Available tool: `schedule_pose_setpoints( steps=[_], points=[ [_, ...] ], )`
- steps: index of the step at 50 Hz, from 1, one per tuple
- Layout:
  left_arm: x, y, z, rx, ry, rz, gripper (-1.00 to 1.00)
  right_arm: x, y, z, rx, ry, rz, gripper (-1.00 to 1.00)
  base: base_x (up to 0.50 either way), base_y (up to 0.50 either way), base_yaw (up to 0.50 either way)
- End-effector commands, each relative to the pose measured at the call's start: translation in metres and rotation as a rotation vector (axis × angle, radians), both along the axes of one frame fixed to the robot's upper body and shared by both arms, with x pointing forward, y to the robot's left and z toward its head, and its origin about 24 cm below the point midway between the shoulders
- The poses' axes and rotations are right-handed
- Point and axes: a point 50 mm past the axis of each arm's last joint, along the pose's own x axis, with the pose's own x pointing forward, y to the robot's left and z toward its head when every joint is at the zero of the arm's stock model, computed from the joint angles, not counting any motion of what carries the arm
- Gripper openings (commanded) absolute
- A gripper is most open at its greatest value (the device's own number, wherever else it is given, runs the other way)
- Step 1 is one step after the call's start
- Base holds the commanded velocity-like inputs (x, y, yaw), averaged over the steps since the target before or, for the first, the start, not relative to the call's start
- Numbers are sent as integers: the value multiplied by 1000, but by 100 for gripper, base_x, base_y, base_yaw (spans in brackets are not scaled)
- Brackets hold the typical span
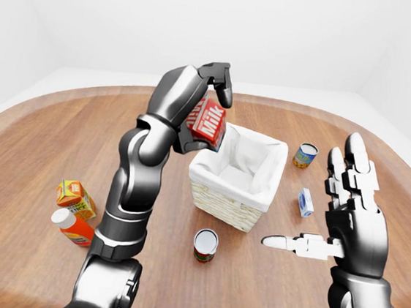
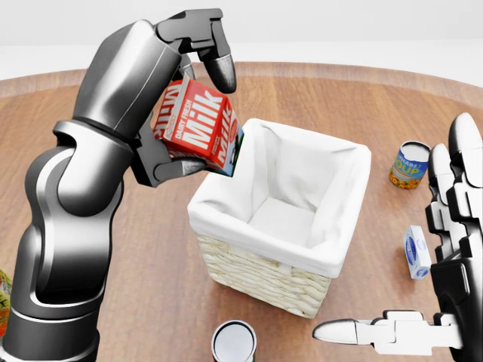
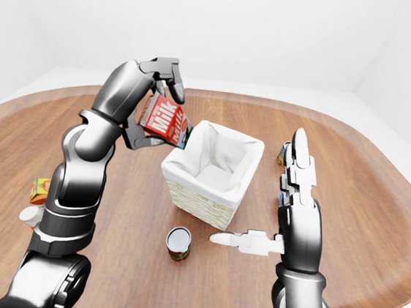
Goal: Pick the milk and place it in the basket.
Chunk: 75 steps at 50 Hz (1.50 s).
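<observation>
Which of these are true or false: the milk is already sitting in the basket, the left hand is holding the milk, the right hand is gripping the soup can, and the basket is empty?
1. The milk carton already sits in the basket. False: it is held tilted in the air at the basket's upper left rim.
2. The left hand grips the milk carton. True.
3. The right hand grips the soup can. False: it is open and empty, apart from the can.
4. The basket holds nothing but its white liner. True.
</observation>
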Motion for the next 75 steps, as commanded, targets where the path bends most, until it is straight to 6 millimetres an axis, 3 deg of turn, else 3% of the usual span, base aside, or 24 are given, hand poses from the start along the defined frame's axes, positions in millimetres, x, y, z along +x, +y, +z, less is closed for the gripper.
schedule_pose_setpoints(
  steps=[1,22,37,51,75],
  points=[
    [-12,-14,9,-30,-58,-39,-100,0,0,-1,0,1,1,100,0,0,0],
    [-16,-44,-4,-23,-16,-95,-100,0,0,-1,-2,2,3,100,0,0,0],
    [-13,-59,2,-42,-20,-125,-100,-1,0,0,3,0,6,100,0,0,0],
    [-6,-71,2,-64,-4,-138,-100,-1,-1,0,4,-2,5,100,0,0,0],
    [24,-84,-12,-93,17,-110,-100,-1,-1,-1,5,3,9,100,0,0,0]
  ],
)
